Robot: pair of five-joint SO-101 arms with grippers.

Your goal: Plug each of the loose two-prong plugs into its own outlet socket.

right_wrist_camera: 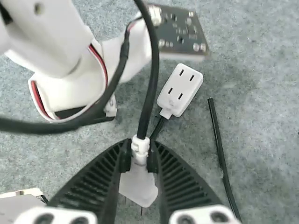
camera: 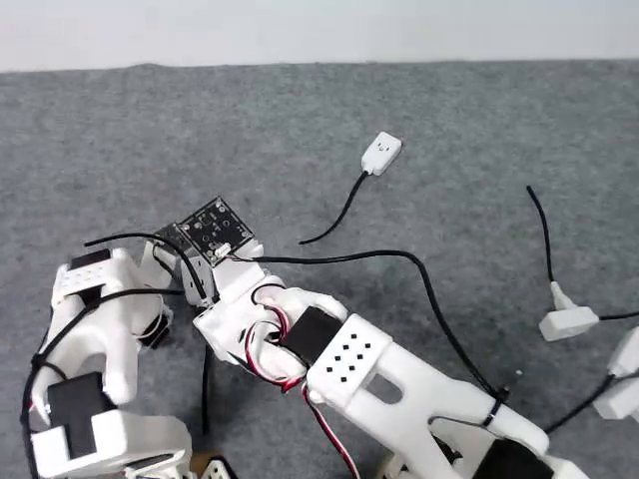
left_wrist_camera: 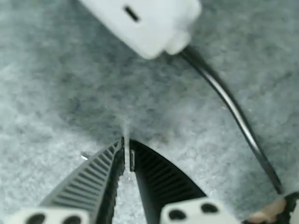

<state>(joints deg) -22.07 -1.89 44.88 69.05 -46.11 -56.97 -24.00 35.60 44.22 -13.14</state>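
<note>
My right gripper (right_wrist_camera: 138, 149) is shut on a white two-prong plug (right_wrist_camera: 138, 184), whose black cable (right_wrist_camera: 150, 79) runs up out of the fingers. Just beyond the tips a white outlet socket (right_wrist_camera: 180, 91) lies face up on the grey carpet, with two pairs of slots. My left gripper (left_wrist_camera: 126, 145) hovers low over the carpet, shut with nothing seen between its fingers. A white socket block (left_wrist_camera: 145, 23) with a black cord (left_wrist_camera: 233, 112) lies a short way ahead of it. In the high view the left arm (camera: 100, 329) and right arm (camera: 349, 359) meet at the centre left.
Another white socket (camera: 381, 153) with a short black cord lies farther back. A white plug (camera: 567, 321) with its cord rests in a white socket at the right, and more white pieces (camera: 624, 374) sit at the right edge. The left arm's camera board (right_wrist_camera: 177, 28) hangs close above the socket.
</note>
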